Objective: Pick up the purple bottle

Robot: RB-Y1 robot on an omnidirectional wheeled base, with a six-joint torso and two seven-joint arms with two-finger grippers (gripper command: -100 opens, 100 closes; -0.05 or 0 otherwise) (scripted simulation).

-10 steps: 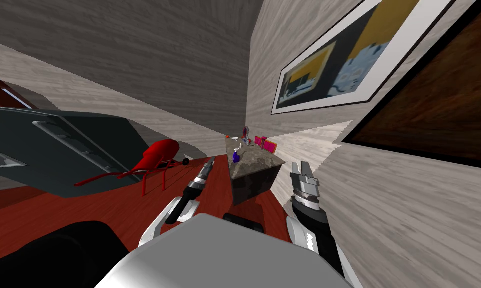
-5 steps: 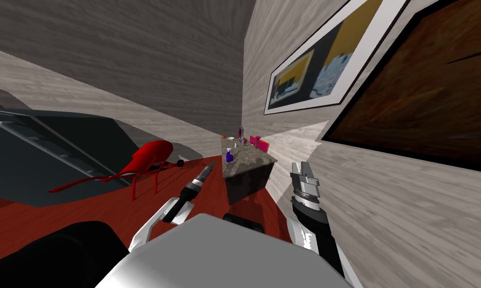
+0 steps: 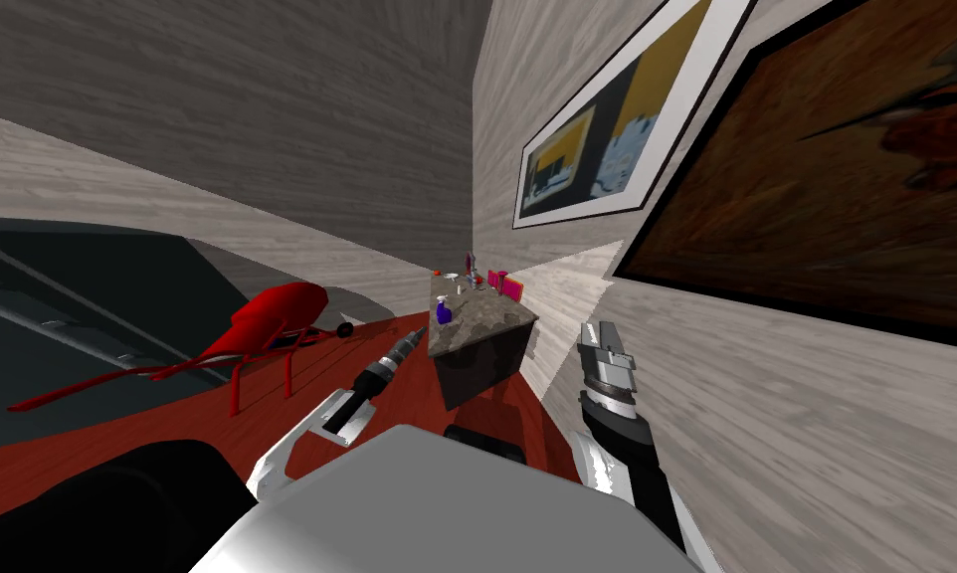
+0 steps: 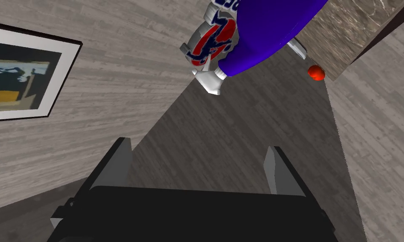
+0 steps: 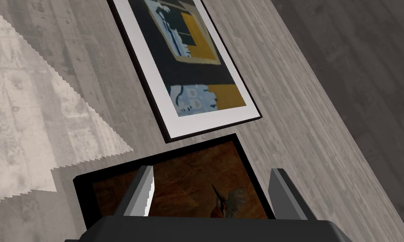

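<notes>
**Purple bottle at the near corner of the bench, both pincers spread and empty**

In the head view, the purple bottle (image 3: 444, 312) stands on the mottled grey top of a dark bench (image 3: 488, 320), close to the near left corner. The bench stands against the wall on the robot's right side. Its top carries some more small things farther back: a red ball (image 3: 436, 272) at the far left edge, a pink box (image 3: 511, 286) near the wall, and some pale pieces too small to name.

The left pincer (image 3: 414, 338) points toward the bench, just before its near left corner and higher than the top. In the left wrist view, the left pincer (image 4: 199, 145) has its two fingers wide apart with nothing between them. The purple bottle (image 4: 268, 29) lies well beyond the fingertips, its white cap (image 4: 209, 82) turned toward the camera. A round thing in red, blue and white (image 4: 211, 40) shows just beside the bottle and partly behind it. The red ball (image 4: 316, 72) sits at the edge of the bench (image 4: 356, 29).

On the left of the left arm, a red wheelbarrow (image 3: 268, 323) stands on the red floor (image 3: 297, 398), and beyond it there is a large dark piece of furniture (image 3: 89, 298).

The right pincer (image 3: 596, 338) is raised near the right wall, and its fingers (image 5: 144, 185) are also spread, holding nothing.
</notes>
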